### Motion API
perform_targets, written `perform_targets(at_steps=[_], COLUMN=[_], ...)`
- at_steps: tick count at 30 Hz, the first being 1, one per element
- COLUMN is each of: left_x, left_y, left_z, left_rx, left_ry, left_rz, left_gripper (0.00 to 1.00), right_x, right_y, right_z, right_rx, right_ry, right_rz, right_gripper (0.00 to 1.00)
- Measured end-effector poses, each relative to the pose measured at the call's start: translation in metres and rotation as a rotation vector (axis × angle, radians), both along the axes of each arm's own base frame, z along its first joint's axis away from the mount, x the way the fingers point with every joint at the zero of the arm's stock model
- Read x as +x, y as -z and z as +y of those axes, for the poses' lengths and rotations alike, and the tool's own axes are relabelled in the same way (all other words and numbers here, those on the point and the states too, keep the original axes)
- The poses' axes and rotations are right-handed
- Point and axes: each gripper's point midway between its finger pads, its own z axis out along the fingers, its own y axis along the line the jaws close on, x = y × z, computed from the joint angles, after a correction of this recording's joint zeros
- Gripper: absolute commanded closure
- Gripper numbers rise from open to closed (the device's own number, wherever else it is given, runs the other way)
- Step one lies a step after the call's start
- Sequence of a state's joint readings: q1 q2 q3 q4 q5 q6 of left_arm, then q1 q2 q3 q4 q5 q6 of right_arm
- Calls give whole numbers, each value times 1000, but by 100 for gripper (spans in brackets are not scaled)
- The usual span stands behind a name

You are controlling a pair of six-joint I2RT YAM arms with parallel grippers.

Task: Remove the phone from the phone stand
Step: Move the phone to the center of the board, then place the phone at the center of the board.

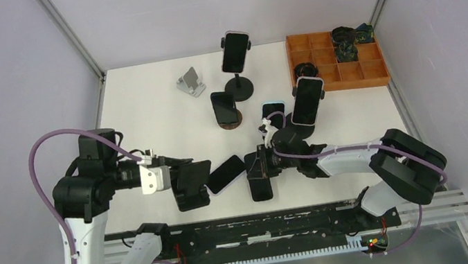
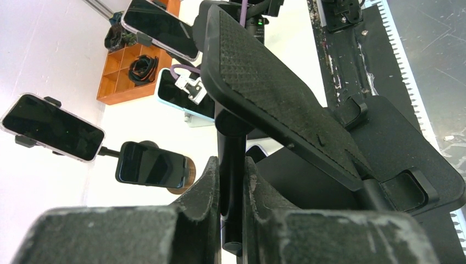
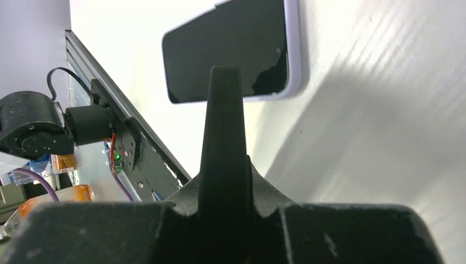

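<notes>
My left gripper point(image 1: 178, 175) is shut on the upright post point(image 2: 231, 143) of a black phone stand point(image 1: 191, 184) at the near middle of the table. The stand's textured plate point(image 2: 269, 82) carries no phone. A phone point(image 1: 225, 174) with a pale rim lies flat on the table just right of the stand, screen up. It also shows in the right wrist view point(image 3: 236, 49). My right gripper point(image 1: 262, 163) sits right of that phone, shut on a thin black slab point(image 3: 224, 121) seen edge-on. I cannot tell whether the slab is a phone or part of a stand.
Behind stand several other phones on stands: a tall one point(image 1: 235, 51), one on a round wooden base point(image 1: 224, 107), one at the right point(image 1: 308, 100) and a pale-blue one point(image 1: 274, 113). A silver stand point(image 1: 190, 82) and a wooden compartment tray point(image 1: 376, 72) are at the back.
</notes>
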State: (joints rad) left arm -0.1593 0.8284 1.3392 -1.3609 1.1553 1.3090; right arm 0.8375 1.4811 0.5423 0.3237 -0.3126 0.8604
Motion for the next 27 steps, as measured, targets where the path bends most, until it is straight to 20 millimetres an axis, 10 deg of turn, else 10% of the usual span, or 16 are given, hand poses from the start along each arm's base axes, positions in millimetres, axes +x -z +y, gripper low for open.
perform_targets(at_steps=[23,27], left_x=[-1,-3], left_y=[0,2], left_z=[1,1], left_rx=[4,4], left_ry=[9,10], left_rz=[-39,-41], left_gripper=[98,98], right_x=[-37,-28], right_y=[41,40], right_z=[-7,-5], right_rx=[-43,-46], right_ry=[100,145], right_rz=[278,266], right_gripper=[100,58])
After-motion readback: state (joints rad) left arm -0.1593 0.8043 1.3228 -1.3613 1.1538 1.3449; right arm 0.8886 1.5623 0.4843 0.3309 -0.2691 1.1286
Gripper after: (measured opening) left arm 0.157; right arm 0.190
